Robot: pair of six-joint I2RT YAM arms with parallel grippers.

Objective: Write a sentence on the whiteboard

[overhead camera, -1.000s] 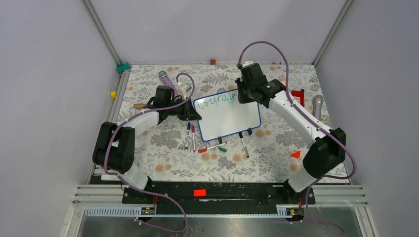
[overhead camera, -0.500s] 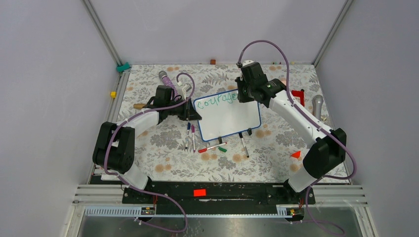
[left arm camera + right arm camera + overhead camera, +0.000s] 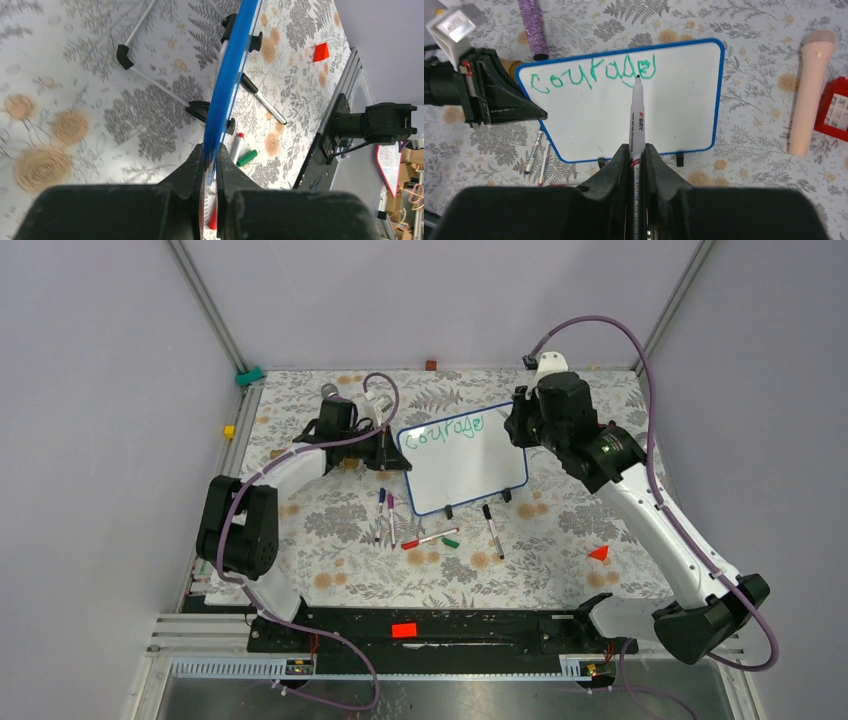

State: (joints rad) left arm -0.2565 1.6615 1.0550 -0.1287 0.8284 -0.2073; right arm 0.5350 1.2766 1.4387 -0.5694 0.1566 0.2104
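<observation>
**One word down, marker drawn back from the board**

The right arm has lifted since a second ago, and its pincer now hangs by the top right corner of the whiteboard; the board itself has shifted a little toward the far side and turned slightly, carried by the left arm; the left pincer has closed the last bit and now clamps the board's blue left edge, which the left wrist view shows edge-on between its jaws.

The right pincer is shut narrow on a marker; in the right wrist view its tip points at the end of the green word "courage", but whether it touches the surface I cannot tell.

My reading: the first word of the sentence is done, and this is a pause to reset board and pen before the next word; the lower part of the board is blank, so most of the writing remains.

No box, tray or cup shows on the worktop; the spare markers lie loose on the flowered worktop just in front of the board, held by nothing.
</observation>
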